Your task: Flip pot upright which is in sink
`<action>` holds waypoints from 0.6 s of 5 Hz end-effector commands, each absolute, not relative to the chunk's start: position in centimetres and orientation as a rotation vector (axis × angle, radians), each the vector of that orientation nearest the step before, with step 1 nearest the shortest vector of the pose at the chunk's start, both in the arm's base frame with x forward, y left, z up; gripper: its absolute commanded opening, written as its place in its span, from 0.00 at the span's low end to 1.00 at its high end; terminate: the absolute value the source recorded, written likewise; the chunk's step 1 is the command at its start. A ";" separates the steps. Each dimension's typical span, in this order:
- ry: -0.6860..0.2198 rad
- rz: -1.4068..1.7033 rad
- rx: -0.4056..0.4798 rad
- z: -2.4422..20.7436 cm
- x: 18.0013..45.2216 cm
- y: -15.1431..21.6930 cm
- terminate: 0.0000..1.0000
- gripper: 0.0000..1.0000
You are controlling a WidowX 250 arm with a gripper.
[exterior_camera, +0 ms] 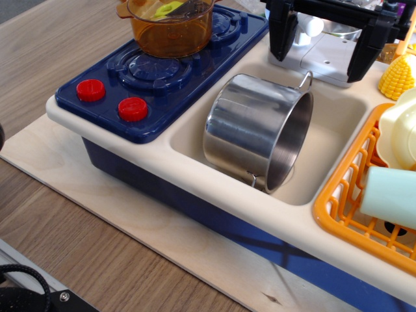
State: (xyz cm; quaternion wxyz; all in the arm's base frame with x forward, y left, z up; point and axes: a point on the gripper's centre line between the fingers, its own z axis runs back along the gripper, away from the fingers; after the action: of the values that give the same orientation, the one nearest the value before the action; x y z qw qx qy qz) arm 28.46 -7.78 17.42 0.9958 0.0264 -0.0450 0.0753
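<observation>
The shiny steel pot (255, 130) lies on its side in the cream sink (331, 123), its open mouth facing right and toward the front, one wire loop handle pointing up at the back and one down at the front. My gripper (322, 55) hangs above the sink's back edge, behind and above the pot, apart from it. Its two black fingers (281, 32) stand wide apart with nothing between them.
A translucent orange pot (170, 26) sits on the blue toy stove (156, 71) with two red knobs at left. An orange dish rack (348, 201) with a pale cup and cream items stands at right. A yellow toy corn (398, 77) lies behind it.
</observation>
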 end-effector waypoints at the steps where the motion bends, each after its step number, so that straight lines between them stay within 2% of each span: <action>1: -0.090 0.151 0.053 17.4 28.5 -7.8 0.00 1.00; 2: -0.133 0.072 0.223 16.6 28.3 -7.9 0.00 1.00; 3: -0.203 0.004 0.351 15.5 28.1 -7.2 0.00 1.00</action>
State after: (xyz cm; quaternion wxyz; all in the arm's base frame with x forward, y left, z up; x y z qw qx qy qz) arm 27.60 -6.63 13.40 0.9736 0.2097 -0.0867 -0.0255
